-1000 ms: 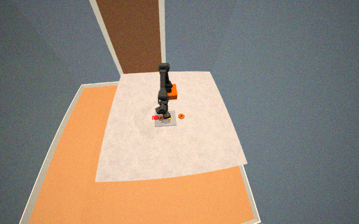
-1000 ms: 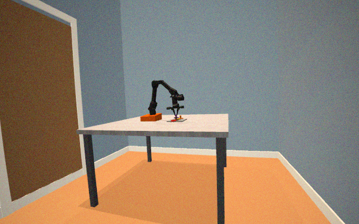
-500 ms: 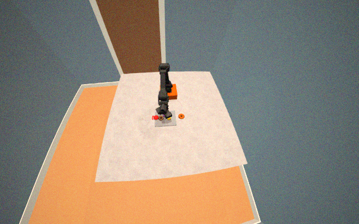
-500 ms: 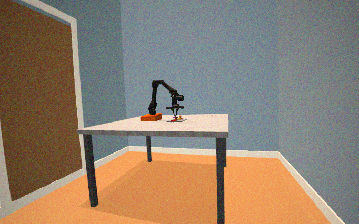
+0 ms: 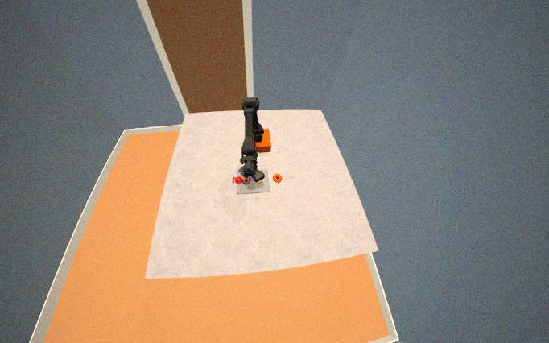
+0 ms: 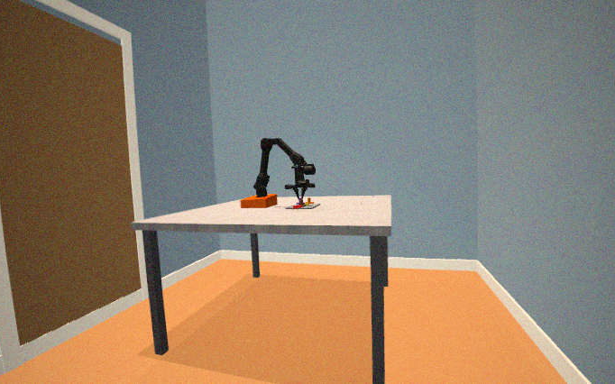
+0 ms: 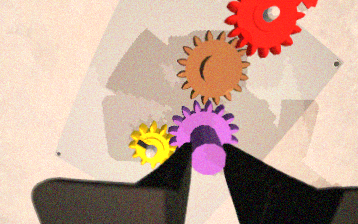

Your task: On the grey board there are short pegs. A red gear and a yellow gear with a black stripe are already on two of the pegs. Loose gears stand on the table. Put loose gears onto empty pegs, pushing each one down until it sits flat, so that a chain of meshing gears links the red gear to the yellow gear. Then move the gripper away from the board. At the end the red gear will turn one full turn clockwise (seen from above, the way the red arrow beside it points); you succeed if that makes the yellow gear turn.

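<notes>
Gripper (image 5: pixel 250 175) (image 6: pixel 300 197) (image 7: pixel 206 149) is clamping the upright stem of a purple toothed gear (image 5: pixel 251 178) (image 6: pixel 300 198) (image 7: pixel 205 120); jaws are closing on it, not on air. That gear is hanging or sitting over the flat grey board (image 5: pixel 253 190) (image 6: pixel 315 206) (image 7: pixel 130 17), which is lying nearer the table's (image 5: pixel 259 238) (image 6: pixel 262 216) far edge, about midway between its side edges in the top view.

Progress: a brown toothed gear (image 5: pixel 245 180) (image 7: pixel 220 75) is apparently filling the link beside the red gear (image 5: pixel 237 181) (image 6: pixel 297 206) (image 7: pixel 285 31). Purple is looking like the last link to the yellow gear with a black stripe (image 5: pixel 259 182) (image 7: pixel 163 145). Left: confirming it is seating flat, releasing, backing off.

Views: top is showing an orange toothed gear (image 5: pixel 277 178) standing off the board, towards the table's right edge; wrist is missing it. Wrist is showing the teeth lining up; top is too small for that. No view is settling purple's height.
</notes>
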`<action>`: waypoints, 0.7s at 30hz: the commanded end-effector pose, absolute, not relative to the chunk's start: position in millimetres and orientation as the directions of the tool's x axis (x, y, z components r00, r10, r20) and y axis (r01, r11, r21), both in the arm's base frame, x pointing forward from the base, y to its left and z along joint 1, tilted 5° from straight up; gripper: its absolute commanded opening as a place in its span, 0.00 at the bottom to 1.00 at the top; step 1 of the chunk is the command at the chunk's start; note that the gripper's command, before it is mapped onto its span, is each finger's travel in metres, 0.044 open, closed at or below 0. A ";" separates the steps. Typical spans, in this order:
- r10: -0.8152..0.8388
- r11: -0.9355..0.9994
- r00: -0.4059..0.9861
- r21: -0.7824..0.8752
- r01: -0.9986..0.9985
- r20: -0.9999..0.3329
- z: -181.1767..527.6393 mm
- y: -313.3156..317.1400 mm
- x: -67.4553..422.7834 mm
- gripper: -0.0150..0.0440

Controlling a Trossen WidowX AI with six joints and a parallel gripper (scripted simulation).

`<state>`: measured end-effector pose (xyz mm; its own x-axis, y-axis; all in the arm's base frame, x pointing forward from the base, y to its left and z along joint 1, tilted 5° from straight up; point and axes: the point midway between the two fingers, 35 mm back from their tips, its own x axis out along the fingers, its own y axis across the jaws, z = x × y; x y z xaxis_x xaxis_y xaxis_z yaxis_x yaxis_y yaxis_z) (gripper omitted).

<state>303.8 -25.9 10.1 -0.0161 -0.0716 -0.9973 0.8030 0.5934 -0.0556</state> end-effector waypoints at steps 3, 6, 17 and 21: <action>-0.074 0.543 -0.019 -0.056 0.838 -0.997 8.5 -25.1 303.1 0.25; -0.074 0.480 -0.019 -0.052 0.876 -0.997 8.0 -24.5 302.3 0.25; -0.074 0.266 -0.019 -0.038 0.963 -0.997 7.6 -26.8 302.0 0.25; -0.074 0.271 -0.019 -0.038 0.962 -0.997 6.9 -26.3 302.9 0.25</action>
<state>302.1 -26.4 7.6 -0.0192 -0.0729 -0.9972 0.9603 0.2762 -0.0387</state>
